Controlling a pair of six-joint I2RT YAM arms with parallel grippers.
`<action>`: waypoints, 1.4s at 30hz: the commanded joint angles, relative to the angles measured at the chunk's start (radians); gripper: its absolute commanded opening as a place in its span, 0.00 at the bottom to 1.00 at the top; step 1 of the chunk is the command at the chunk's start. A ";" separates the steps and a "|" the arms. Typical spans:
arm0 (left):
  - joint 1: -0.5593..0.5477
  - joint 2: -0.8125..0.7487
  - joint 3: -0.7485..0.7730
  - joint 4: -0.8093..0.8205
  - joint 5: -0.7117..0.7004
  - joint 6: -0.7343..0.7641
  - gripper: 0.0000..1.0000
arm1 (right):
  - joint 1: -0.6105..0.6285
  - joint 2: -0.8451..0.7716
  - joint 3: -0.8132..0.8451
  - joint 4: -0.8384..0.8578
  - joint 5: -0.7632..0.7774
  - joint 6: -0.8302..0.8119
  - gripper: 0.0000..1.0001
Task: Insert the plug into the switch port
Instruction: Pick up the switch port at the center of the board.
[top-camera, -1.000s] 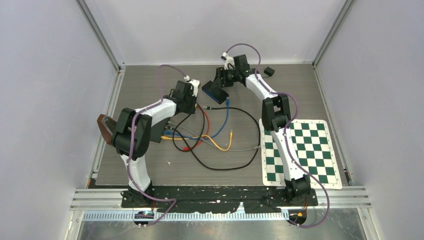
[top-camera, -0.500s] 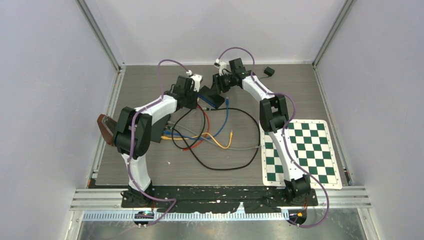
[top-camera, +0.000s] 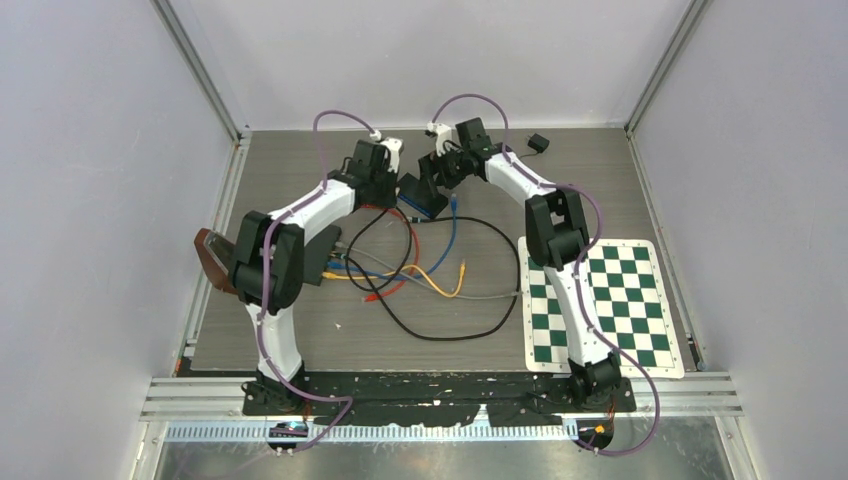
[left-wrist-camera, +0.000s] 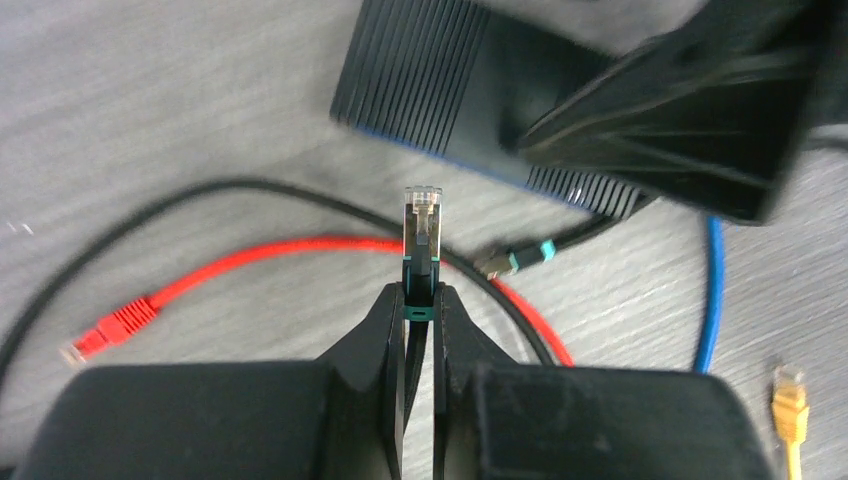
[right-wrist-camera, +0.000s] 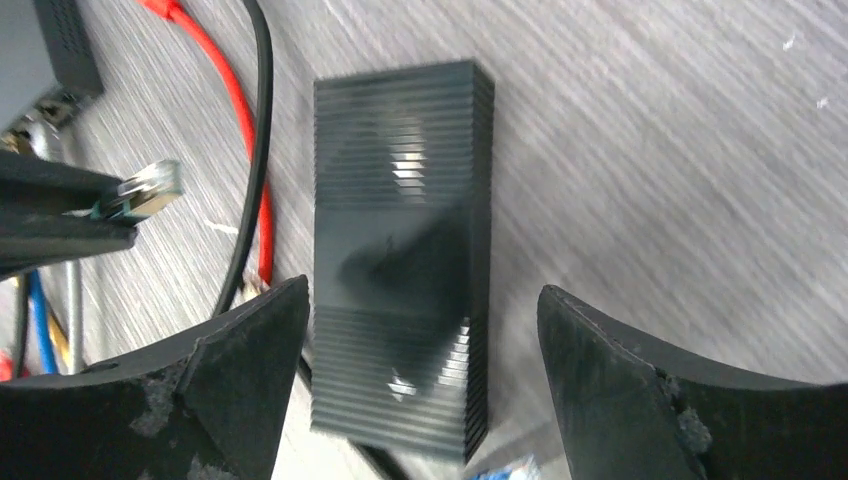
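The plug (left-wrist-camera: 421, 232) has a clear tip and a black and teal boot, and its black cable runs back between the jaws. My left gripper (left-wrist-camera: 420, 296) is shut on it, and it points toward the switch (left-wrist-camera: 450, 90), a black ribbed box a short way ahead. The port is not visible. From the right wrist view, the switch (right-wrist-camera: 400, 250) lies flat on the table between the wide-apart fingers of my open right gripper (right-wrist-camera: 420, 300), which touch nothing. The plug (right-wrist-camera: 145, 192) shows at the left there. From above, both grippers meet at the switch (top-camera: 420, 194).
Loose cables lie in front: a red one (left-wrist-camera: 110, 325), a blue one (left-wrist-camera: 712, 290), a yellow plug (left-wrist-camera: 790, 395) and a second teal plug (left-wrist-camera: 515, 262). A chessboard mat (top-camera: 600, 305) lies at the right. A brown object (top-camera: 210, 258) sits at the left edge.
My right gripper has carried the switch a little left toward the left gripper and then spread its jaws wide off it. My left gripper has moved slightly farther back, still shut on the plug.
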 joint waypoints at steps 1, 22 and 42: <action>0.037 -0.057 -0.094 0.011 0.004 -0.072 0.00 | 0.054 -0.197 -0.145 0.121 0.184 -0.129 0.91; 0.082 -0.218 -0.288 0.131 0.013 -0.117 0.00 | 0.137 -0.061 0.042 -0.123 0.466 -0.275 0.93; 0.082 -0.257 -0.347 0.183 0.060 -0.154 0.00 | 0.132 -0.050 0.014 -0.213 0.384 -0.284 0.77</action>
